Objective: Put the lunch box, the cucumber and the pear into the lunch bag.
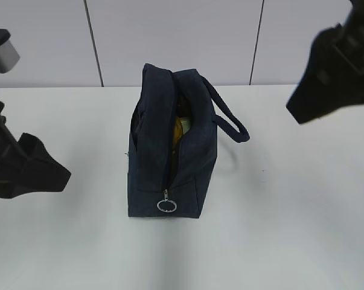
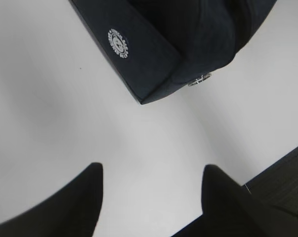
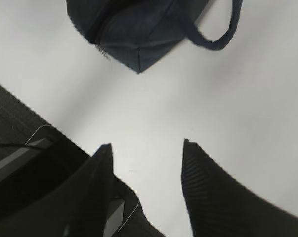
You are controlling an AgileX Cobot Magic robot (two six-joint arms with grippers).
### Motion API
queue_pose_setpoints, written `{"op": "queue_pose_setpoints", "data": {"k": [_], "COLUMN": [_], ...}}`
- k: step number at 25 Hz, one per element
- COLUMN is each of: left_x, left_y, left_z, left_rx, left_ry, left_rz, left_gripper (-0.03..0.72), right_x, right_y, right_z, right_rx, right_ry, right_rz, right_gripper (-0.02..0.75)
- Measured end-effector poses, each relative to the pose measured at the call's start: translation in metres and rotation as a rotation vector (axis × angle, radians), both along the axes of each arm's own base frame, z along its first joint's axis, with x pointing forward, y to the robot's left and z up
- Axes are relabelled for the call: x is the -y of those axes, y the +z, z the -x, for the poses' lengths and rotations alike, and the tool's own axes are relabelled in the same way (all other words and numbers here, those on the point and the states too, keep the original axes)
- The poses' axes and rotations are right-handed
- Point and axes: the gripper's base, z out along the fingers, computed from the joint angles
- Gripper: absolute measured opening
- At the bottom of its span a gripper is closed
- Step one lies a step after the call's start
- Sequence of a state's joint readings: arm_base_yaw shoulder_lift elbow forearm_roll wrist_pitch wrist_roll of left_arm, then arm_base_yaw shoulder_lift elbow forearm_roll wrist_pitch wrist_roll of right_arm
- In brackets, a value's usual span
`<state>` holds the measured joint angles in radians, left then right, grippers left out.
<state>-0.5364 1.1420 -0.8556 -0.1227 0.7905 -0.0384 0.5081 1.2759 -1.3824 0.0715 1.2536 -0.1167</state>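
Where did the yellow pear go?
The pear is inside the lunch bag at the middle of the table in the exterior view, showing yellow through the open zipper gap.

White table (image 1: 290,229), smooth and matte, running back to a pale panelled wall. Directly on it, near the middle, one dark navy lunch bag (image 1: 197,163), standing upright on its base, zipper partly open along the top, silver ring pull (image 1: 166,206) hanging at the near end, padded loop handle (image 1: 230,118) drooping to the right above the tabletop.
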Motion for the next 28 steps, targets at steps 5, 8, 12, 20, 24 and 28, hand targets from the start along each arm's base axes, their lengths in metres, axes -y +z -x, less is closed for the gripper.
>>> {"op": "queue_pose_setpoints", "data": {"k": [5,8,12,20,24,28], "left_x": [-0.012,-0.018,-0.026,-0.033,-0.034,-0.035], "left_y": [0.000,-0.001,-0.003,-0.011,-0.012,-0.012], "left_z": [0.020,0.031,0.045,0.061,0.063,0.063], "left_rx": [0.054,0.079,0.097,0.075,0.068,0.073], "left_ry": [0.007,0.008,0.010,0.012,0.011,0.010], "left_rz": [0.042,0.058,0.076,0.099,0.095,0.089], "left_gripper": [0.383,0.383,0.383,0.363,0.347,0.323], "right_x": [0.011,0.015,0.018,0.025,0.026,0.025], "right_y": [-0.024,-0.040,-0.058,-0.084,-0.087,-0.087], "right_z": [0.030,0.042,0.055,0.074,0.076,0.076], "right_rx": [-0.030,-0.040,-0.042,-0.041,-0.055,-0.058], "right_ry": [0.061,0.086,0.113,0.116,0.106,0.100], "right_rz": [-0.011,-0.034,-0.066,-0.106,-0.110,-0.117], "right_gripper": [0.361,0.361,0.361,0.359,0.359,0.358]}}
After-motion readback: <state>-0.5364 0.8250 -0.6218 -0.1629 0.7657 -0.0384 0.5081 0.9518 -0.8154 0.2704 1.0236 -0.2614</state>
